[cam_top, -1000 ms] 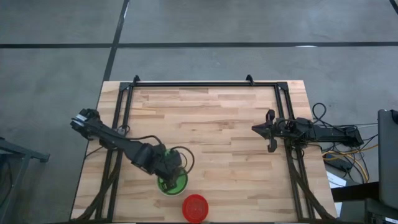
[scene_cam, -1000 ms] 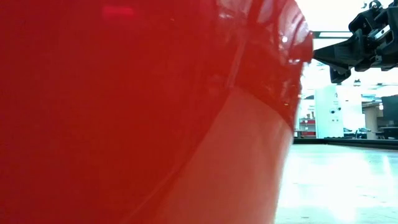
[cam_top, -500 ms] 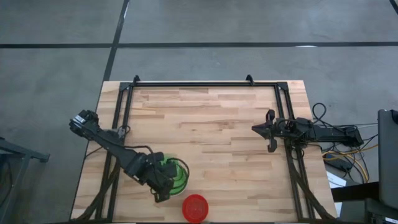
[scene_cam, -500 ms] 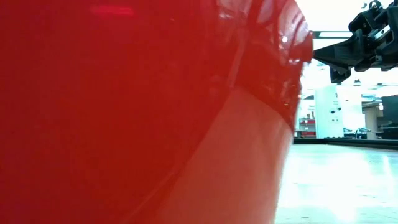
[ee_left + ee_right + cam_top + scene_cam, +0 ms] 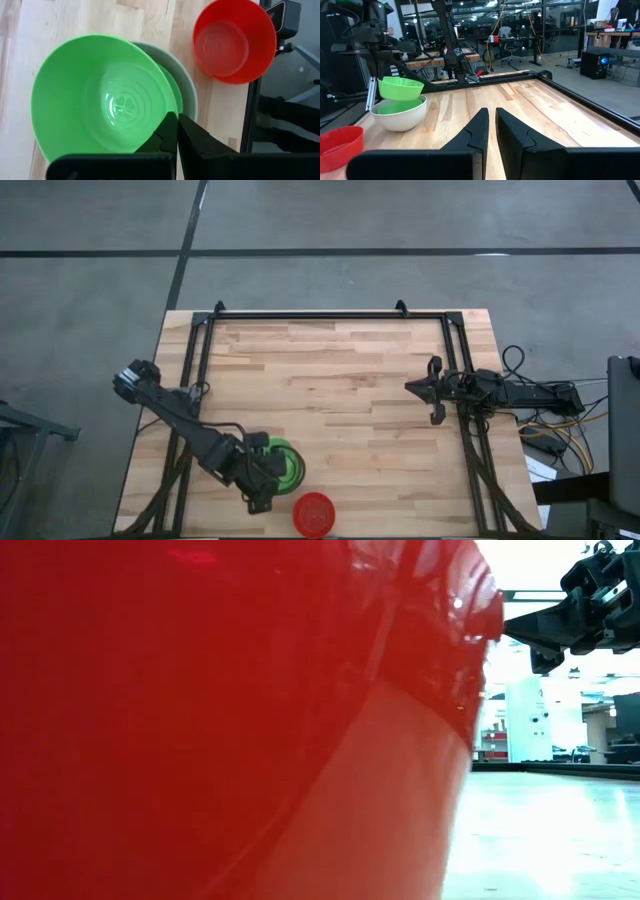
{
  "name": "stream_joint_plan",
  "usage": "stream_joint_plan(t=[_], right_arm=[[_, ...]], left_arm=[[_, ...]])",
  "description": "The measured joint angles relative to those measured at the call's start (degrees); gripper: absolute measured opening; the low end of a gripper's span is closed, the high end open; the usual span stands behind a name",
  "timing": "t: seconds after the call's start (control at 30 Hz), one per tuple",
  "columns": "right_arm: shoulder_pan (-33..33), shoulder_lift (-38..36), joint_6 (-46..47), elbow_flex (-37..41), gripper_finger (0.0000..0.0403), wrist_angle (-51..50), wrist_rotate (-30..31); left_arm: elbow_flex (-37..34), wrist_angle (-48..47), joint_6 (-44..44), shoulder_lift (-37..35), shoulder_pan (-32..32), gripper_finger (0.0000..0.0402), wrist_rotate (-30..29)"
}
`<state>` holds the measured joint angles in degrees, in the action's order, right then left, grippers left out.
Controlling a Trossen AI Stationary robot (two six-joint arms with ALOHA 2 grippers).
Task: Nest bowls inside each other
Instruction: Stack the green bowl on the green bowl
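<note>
Left gripper (image 5: 175,131) is what we see at work: its dark fingers are pressed together on the rim of a bright green bowl (image 5: 102,102), pinching the plastic wall between them. In the right wrist view we see that green bowl (image 5: 400,87) lifted and slightly tilted just above the white bowl (image 5: 400,117), not seated in it. The white bowl is cream-coloured with a ribbed outer wall, and we can make out green inside it, so at least one more green bowl (image 5: 395,107) already sits nested there; how many we cannot tell. The held bowl is glossy, with faint concentric rings moulded into its floor.

From above we find this group near the front edge of the wooden table (image 5: 330,370), left of centre, with the left arm reaching diagonally across to it. The red bowl (image 5: 314,513) stands upright just beside the stack, at the table's very front edge, apart from it. It is smooth, shiny and empty, and in the low view its red wall fills nearly the whole picture.

We see the right gripper (image 5: 431,390) resting over the table's right side, well apart from the bowls, its fingers close together and holding nothing.
</note>
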<state>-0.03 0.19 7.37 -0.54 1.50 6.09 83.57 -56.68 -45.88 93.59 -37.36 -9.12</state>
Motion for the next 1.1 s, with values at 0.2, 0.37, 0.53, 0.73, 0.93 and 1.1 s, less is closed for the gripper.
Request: stream_joint_plan(t=[0.2, 0.37, 0.53, 0.73, 0.93, 1.1], right_arm=[[0.0, 0.0, 0.0, 0.0, 0.0034, 0.0, 0.0], [0.0, 0.0, 0.1, 0.0, 0.0034, 0.0, 0.0], [0.0, 0.0, 0.0, 0.0, 0.0034, 0.0, 0.0], [0.0, 0.0, 0.0, 0.0, 0.0034, 0.0, 0.0], [0.0, 0.0, 0.0, 0.0, 0.0034, 0.0, 0.0], [0.0, 0.0, 0.0, 0.0, 0.0034, 0.0, 0.0]], left_arm=[[0.0, 1.7, 1.0, 0.9, -0.7, 0.0002, -1.0], [0.0, 1.9, 1.2, 1.9, -0.9, 0.0002, -1.0], [0.0, 2.2, 1.3, 3.2, -1.0, 0.0002, -1.1], [-0.2, 2.1, -0.5, 4.9, -1.0, 0.0002, -1.1], [-0.5, 2.2, -1.2, 6.2, -1.1, 0.0002, -1.0], [-0.5, 2.7, -1.2, 6.9, -1.1, 0.0002, -1.0]])
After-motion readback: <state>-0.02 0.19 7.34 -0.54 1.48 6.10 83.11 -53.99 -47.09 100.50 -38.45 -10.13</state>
